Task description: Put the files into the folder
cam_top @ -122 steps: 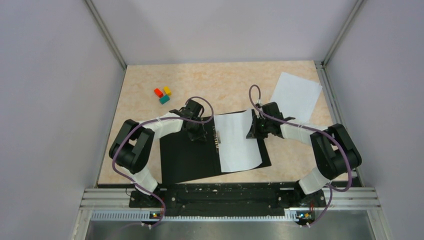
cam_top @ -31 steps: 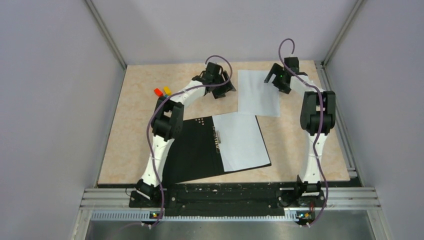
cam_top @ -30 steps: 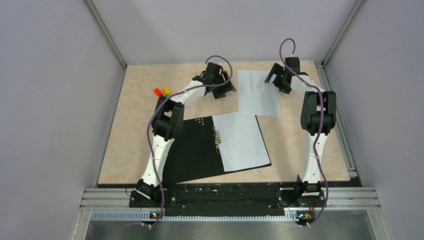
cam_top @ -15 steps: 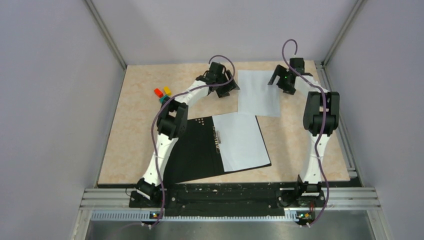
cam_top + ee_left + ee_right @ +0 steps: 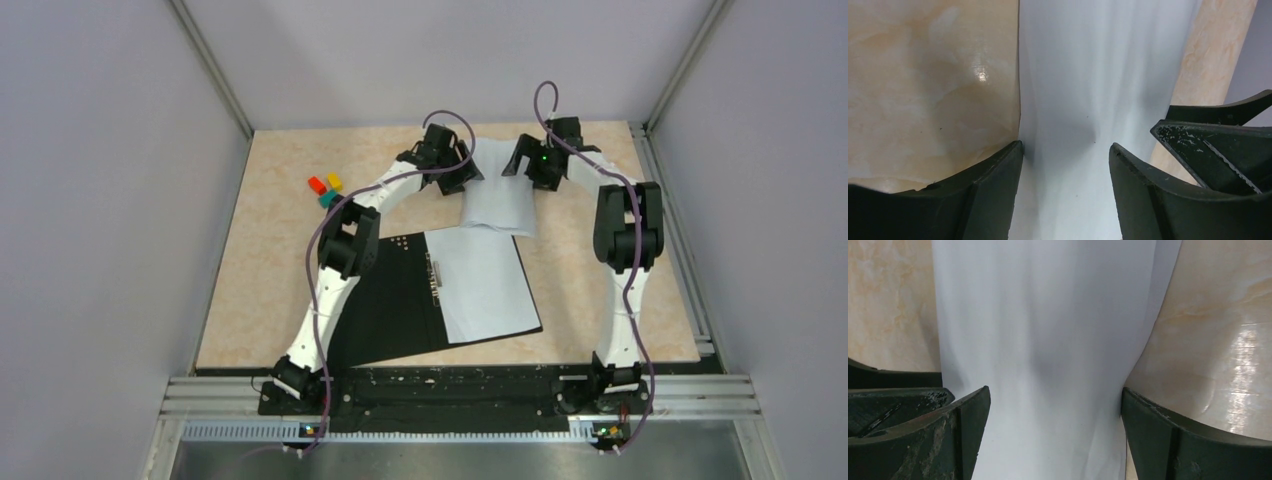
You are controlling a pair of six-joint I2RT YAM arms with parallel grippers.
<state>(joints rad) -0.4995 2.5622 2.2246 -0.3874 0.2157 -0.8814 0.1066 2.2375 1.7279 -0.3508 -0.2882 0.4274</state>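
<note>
The folder [image 5: 385,300] lies open on the table, black inside up, its metal clip [image 5: 436,275] on the spine. One white file [image 5: 487,285] lies flat on its right half. The second file [image 5: 497,200] lies at the back of the table, bowed between my two grippers, and its near edge reaches the folder. My left gripper [image 5: 462,170] [image 5: 1066,146] is open over the sheet's left edge. My right gripper [image 5: 520,165] [image 5: 1055,390] is open over its right edge [image 5: 1143,340]. Each wrist view shows the other gripper's finger across the paper.
Red [image 5: 316,184], yellow [image 5: 335,181] and teal [image 5: 327,199] blocks sit at the back left, close to the left arm. Grey walls enclose the table on three sides. A metal rail runs along the near edge [image 5: 450,395].
The right gripper moved left toward the left gripper. The far sheet shifted left and nearer, narrowed and buckled between them. Four seconds ago both grippers were at the folder.
</note>
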